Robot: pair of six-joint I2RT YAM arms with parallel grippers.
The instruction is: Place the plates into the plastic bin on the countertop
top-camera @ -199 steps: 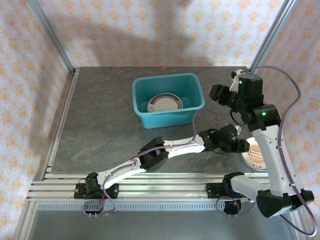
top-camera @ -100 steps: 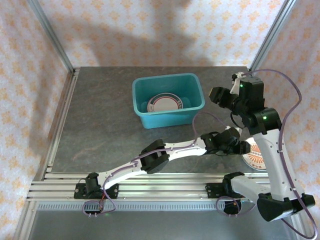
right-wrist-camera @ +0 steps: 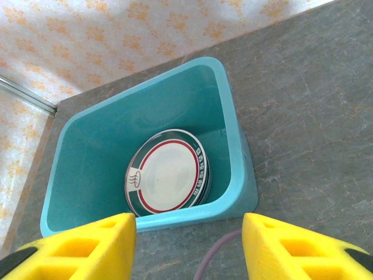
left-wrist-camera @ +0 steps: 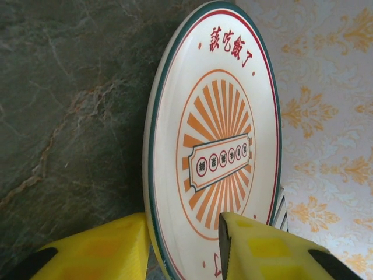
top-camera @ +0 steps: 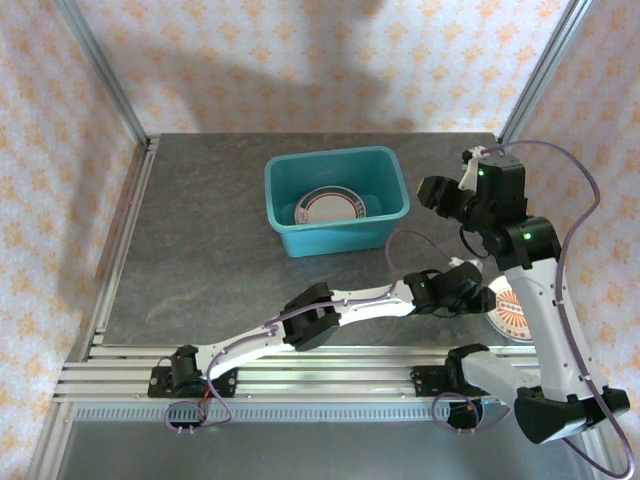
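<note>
An orange sunburst plate (top-camera: 513,311) lies on the countertop (top-camera: 200,230) at the near right. My left gripper (top-camera: 487,297) reaches it from the left. In the left wrist view the plate (left-wrist-camera: 215,146) has a green and red rim, and my left gripper (left-wrist-camera: 183,224) is closing on its near edge, one yellow finger under it and one on its face. The teal plastic bin (top-camera: 300,240) stands at the back centre with a stack of green-rimmed plates (top-camera: 330,207) inside. My right gripper (top-camera: 440,190) hovers open right of the bin; it (right-wrist-camera: 189,224) looks down on the bin (right-wrist-camera: 233,134) and its plates (right-wrist-camera: 166,173).
Aluminium rails (top-camera: 300,375) run along the near edge and the left side (top-camera: 125,240). Patterned walls close in the back and both sides. A purple cable (top-camera: 400,232) loops over the countertop between the bin and the left arm.
My left arm has lowered slightly and its jaws are closing on the sunburst plate's edge. My right arm has drawn back slightly, staying open.
</note>
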